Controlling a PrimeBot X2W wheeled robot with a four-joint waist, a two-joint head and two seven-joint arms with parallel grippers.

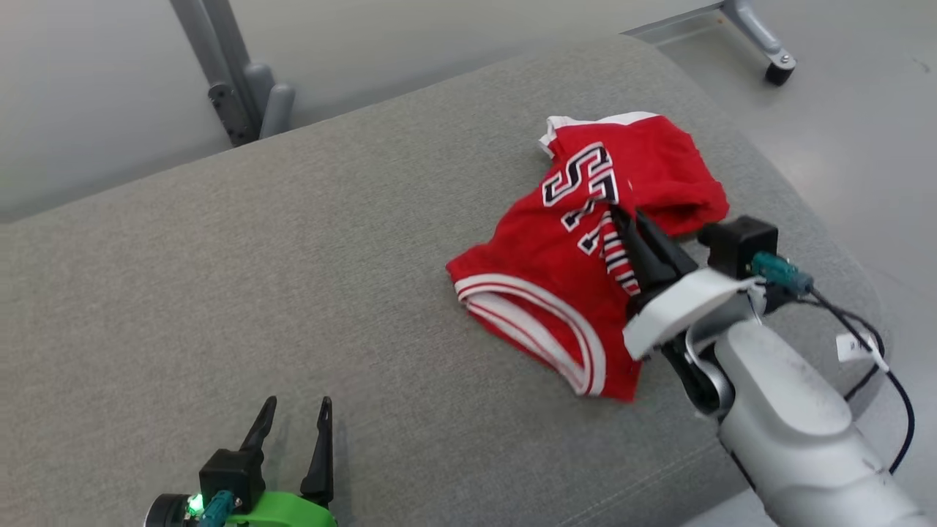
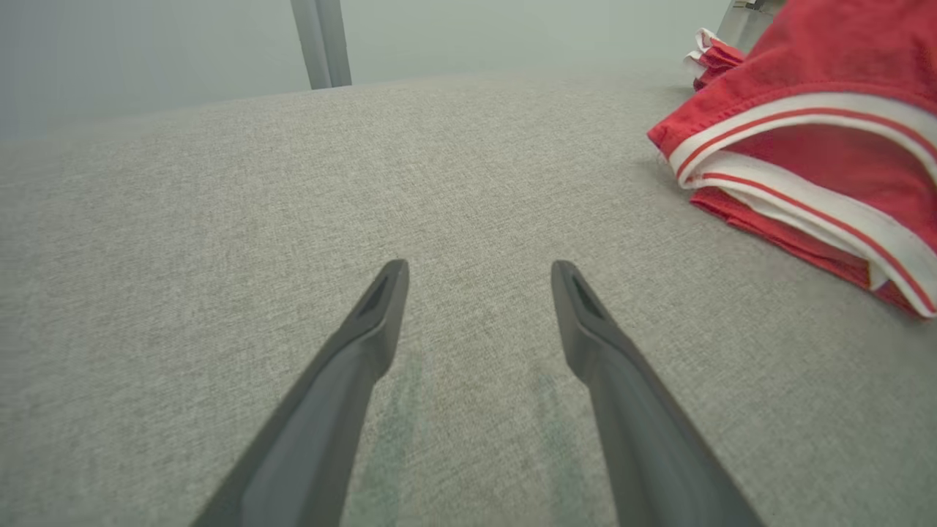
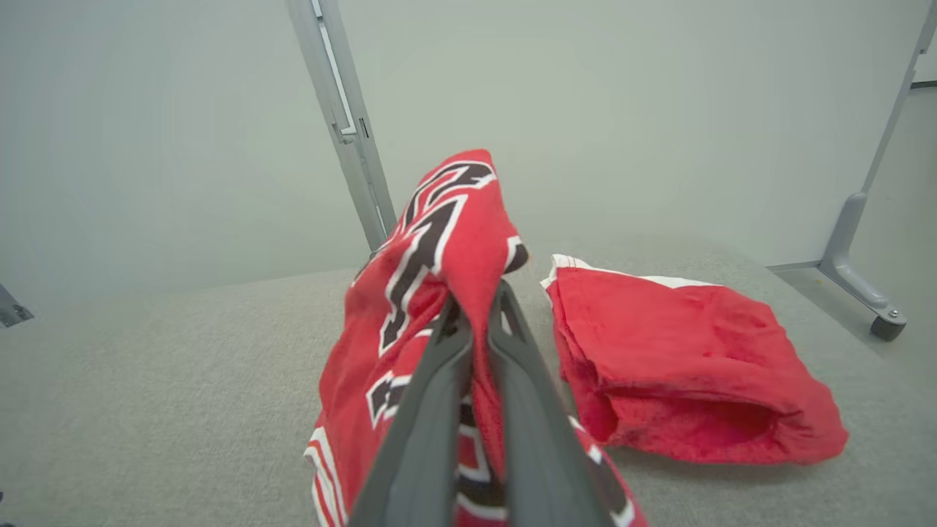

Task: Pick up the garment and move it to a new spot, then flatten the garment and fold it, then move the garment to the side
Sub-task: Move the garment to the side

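- Two long dark fingers of the right gripper (image 1: 626,216) are pressed together on a pinched ridge of the garment (image 1: 564,249), with red cloth squeezed between them.
- In the right wrist view that ridge stands up above the tips of the right gripper (image 3: 477,300), while the rest of the garment (image 3: 681,359) sags onto the surface below.
- The garment is a red jersey with dark block lettering edged in white. Bands of white with thin red stripes run along its openings.
- It sits crumpled on the right half of the grey upholstered surface (image 1: 256,256), near the rounded far right corner.
- One lobe lies flat to the right of the closed fingers, folded over so that it forms an open, tunnel-like pocket. A white edge shows at its far end.
- The striped opening faces the near side and rests on the upholstery.
- The left gripper (image 1: 298,402) is at the near left, well apart from the jersey, its fingers spread with nothing between them.
- In the left wrist view the left gripper (image 2: 479,267) is low over bare grey fabric, and the striped edge of the garment (image 2: 820,146) lies off to the upper right.
- A black cable (image 1: 897,388) loops beside the right forearm.
- Beyond the surface stand a grey metal post (image 1: 234,80) and a caster foot (image 1: 779,72) on the pale floor (image 1: 864,146).
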